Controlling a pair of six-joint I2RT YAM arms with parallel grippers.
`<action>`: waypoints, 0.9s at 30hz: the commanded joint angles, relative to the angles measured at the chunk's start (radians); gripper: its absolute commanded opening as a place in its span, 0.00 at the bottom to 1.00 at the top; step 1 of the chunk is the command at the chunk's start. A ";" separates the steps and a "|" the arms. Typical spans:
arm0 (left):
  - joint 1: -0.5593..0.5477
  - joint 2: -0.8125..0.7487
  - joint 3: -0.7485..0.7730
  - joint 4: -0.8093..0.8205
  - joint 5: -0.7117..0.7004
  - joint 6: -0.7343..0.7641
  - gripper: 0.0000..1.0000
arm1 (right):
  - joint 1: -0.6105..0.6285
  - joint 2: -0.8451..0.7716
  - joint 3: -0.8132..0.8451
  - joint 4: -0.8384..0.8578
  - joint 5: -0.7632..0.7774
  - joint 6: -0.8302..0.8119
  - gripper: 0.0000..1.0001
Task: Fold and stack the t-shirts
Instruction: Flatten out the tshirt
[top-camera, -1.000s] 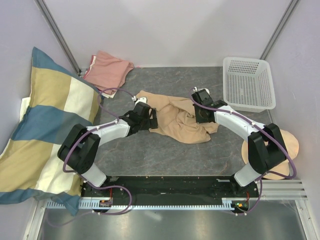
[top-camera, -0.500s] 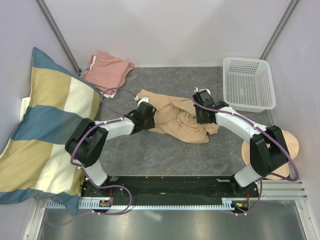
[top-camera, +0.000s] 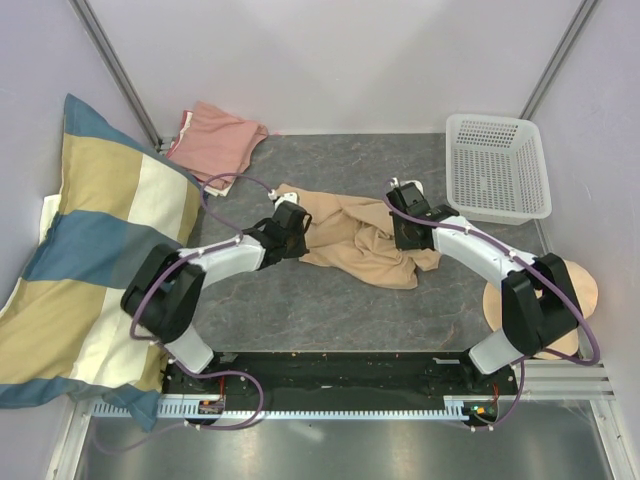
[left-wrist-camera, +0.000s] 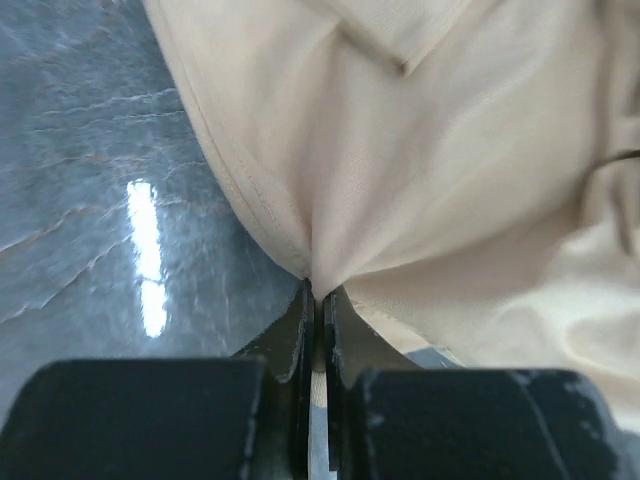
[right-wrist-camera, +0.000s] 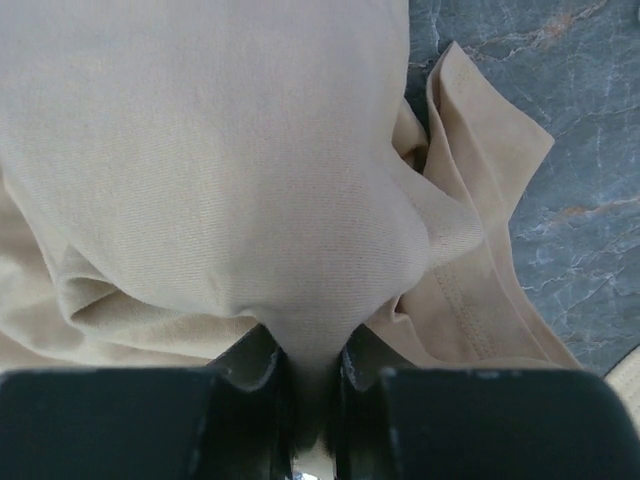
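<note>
The tan t-shirt (top-camera: 350, 245) lies crumpled on the worktop (top-camera: 330, 300), its long axis running from one gripper to the other. The left gripper (left-wrist-camera: 318, 296) pinches its hem and the right gripper (right-wrist-camera: 312, 365) clamps a fold. The pink t-shirt (top-camera: 215, 135) sits well beyond the left gripper.

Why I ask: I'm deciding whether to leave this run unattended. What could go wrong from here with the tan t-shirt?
1. The left gripper pinches only the hem of the tan t-shirt at its fingertips; a pull may slip it free.
2. The right gripper holds a thick bunch, and the cloth between the arms lies crumpled, so spreading may leave twists.
3. The left arm's purple cable loops close to the pink t-shirt and might drag it.
</note>
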 joint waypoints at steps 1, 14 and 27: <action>-0.006 -0.235 0.072 -0.120 -0.077 0.056 0.02 | 0.000 -0.058 0.005 -0.003 0.065 0.006 0.41; -0.008 -0.555 0.161 -0.384 -0.064 0.082 0.02 | 0.000 -0.245 0.054 -0.005 -0.112 0.001 0.83; -0.020 -0.566 0.128 -0.424 -0.047 0.058 0.02 | 0.237 -0.395 -0.081 0.006 -0.298 0.000 0.89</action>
